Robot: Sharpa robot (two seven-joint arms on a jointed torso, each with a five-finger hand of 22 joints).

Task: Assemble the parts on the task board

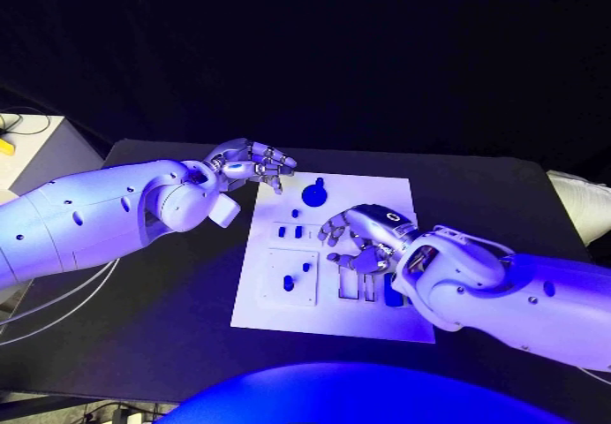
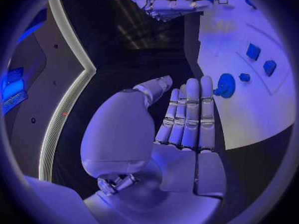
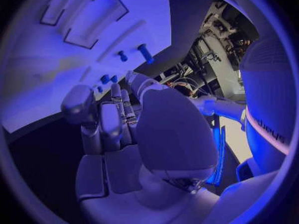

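Two hands hover over the white board (image 1: 382, 190) on the black desk (image 1: 178, 291). Left hand (image 1: 251, 163) hangs at the board's far left corner, fingers loosely apart, holding nothing. Right hand (image 1: 360, 237) is curled high over the middle slots; whether it grips a part is unclear. Blue parts (image 1: 314, 189) lie nearby. No insertion under way; next needs careful alignment.

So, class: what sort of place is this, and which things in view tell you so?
Probably a robotics lab or demo stand: a white task board with small blue parts on a black table, dark backdrop behind, and cables plus a pale cabinet at the side.
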